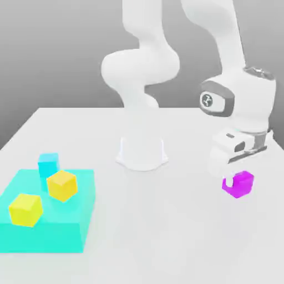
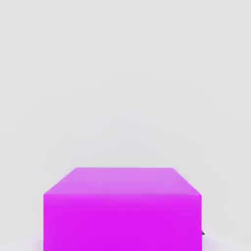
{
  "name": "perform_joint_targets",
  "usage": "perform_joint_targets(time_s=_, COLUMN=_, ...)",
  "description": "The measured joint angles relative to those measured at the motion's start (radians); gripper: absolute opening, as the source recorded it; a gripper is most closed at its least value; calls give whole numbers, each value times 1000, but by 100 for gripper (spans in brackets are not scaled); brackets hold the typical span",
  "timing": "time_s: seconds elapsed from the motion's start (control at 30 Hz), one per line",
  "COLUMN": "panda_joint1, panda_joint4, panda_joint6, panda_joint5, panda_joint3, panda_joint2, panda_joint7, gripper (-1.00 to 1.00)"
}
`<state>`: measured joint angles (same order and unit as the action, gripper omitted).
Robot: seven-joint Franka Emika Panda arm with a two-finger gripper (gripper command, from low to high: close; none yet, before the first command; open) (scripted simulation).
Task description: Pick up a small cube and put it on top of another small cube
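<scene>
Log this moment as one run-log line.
phase: approach | gripper: directly over magenta cube | cube: on table, exterior view's right | stack: not started

No words, numbers or brand names can be read anywhere. The one sign is a small round white emblem (image 1: 207, 100) on the dark grey side panel of the arm's wrist housing (image 1: 244, 97) in the exterior view; its figure is too small to make out.
</scene>
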<state>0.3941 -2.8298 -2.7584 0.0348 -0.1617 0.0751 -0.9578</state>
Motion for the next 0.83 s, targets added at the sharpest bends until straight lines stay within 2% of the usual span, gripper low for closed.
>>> perform_joint_targets(time_s=0.53, panda_joint1=-546, panda_joint4=80, panda_joint6=428, panda_joint5=174, panda_joint3=520, panda_joint2=360, panda_joint7=438, gripper=-100)
perform_joint_targets(time_s=0.7, panda_joint1=-565, panda_joint4=38, panda_joint6=274, panda_joint5=167, panda_joint3=575, panda_joint2=246, panda_joint7=482, gripper=-100)
perform_joint_targets(time_s=0.73, panda_joint1=-564, panda_joint4=30, panda_joint6=241, panda_joint5=164, panda_joint3=581, panda_joint2=222, panda_joint7=486, gripper=100)
perform_joint_targets(time_s=0.83, panda_joint1=-564, panda_joint4=30, panda_joint6=241, panda_joint5=164, panda_joint3=581, panda_joint2=222, panda_joint7=486, gripper=100)
